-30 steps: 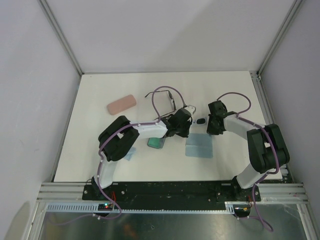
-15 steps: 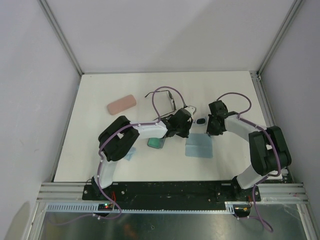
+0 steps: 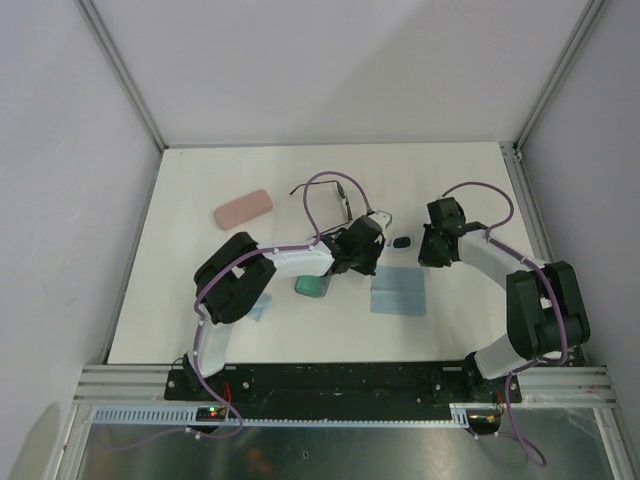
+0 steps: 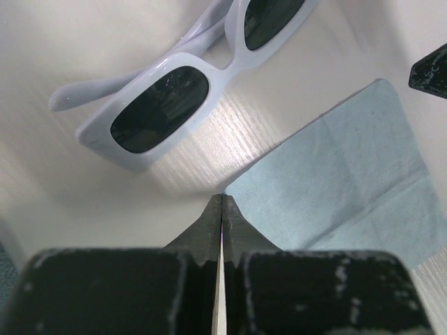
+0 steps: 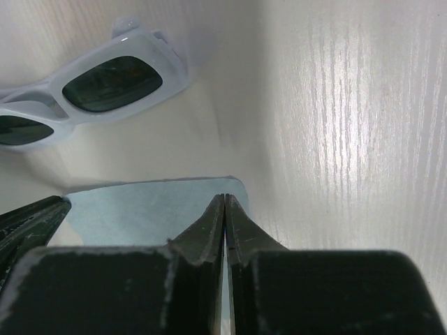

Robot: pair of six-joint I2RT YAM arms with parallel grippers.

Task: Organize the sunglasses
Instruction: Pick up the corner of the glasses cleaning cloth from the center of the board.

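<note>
Both arms stretch low over the worktop (image 3: 460, 180). The left gripper (image 4: 221, 200) and right gripper (image 5: 225, 200) are closed tight, flanking the white sunglasses (image 4: 225, 61). The wire sunglasses (image 3: 344, 208) lie behind the left gripper.

White sunglasses (image 4: 159, 108) boxed in: left gripper (image 4: 221, 208) at 9, right gripper (image 5: 225, 206) at 3, both jaws closed, narrow gap each side. Blue cloth (image 3: 398, 293) flat at 6, wire-framed sunglasses (image 3: 335, 200) at 10. Surface (image 3: 420, 175) bare from 12 to 2, a way in from there.
</note>
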